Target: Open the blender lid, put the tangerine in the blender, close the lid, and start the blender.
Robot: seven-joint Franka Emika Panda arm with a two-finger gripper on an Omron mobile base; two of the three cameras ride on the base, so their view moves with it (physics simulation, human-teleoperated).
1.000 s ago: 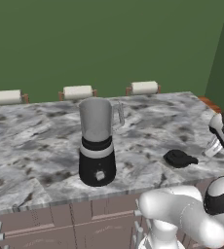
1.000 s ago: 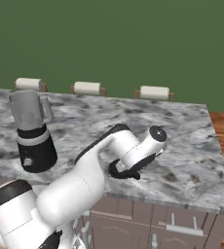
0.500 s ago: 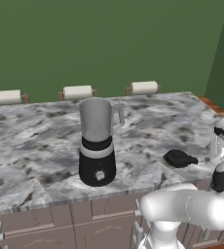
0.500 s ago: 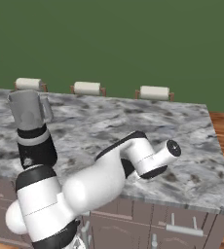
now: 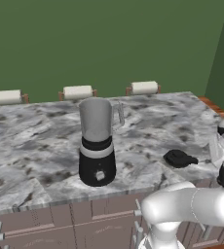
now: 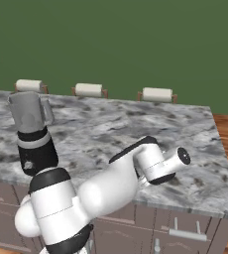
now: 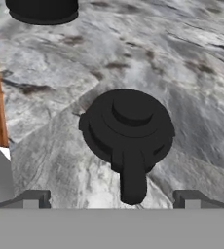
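Three paper rolls [image 5: 7,97] line the far edge of the counter [image 5: 31,141]. Reading from the left in the left base view, I see the blender [image 5: 97,142] upright near the front edge, jar [image 5: 96,119] on its black base [image 5: 97,168], handle toward the right. The jar's top is uncovered. From this angle I cannot see into the jar, so I cannot tell whether anything is in it.

Further right, well apart from the blender, the lid [image 5: 179,158] lies flat on the counter, knob up, with a tab pointing right. The arm's end stands at the right edge of the counter just beside it.

In the hand view, the lid [image 7: 126,129] sits just ahead of the gripper [image 7: 111,198], centred between the two tips. The fingers [image 7: 32,198] stand fully apart and hold nothing.

I judge the lid-off step done; putting the lid back on is next. I cannot locate the tangerine in any view.

Procedure for the step in hand, as I judge it:
1. Move in to the lid and bring the fingers around the tab.
2. Keep the hand lined up with the tab to grasp it.
3. Keep the fingers wide until they straddle it.
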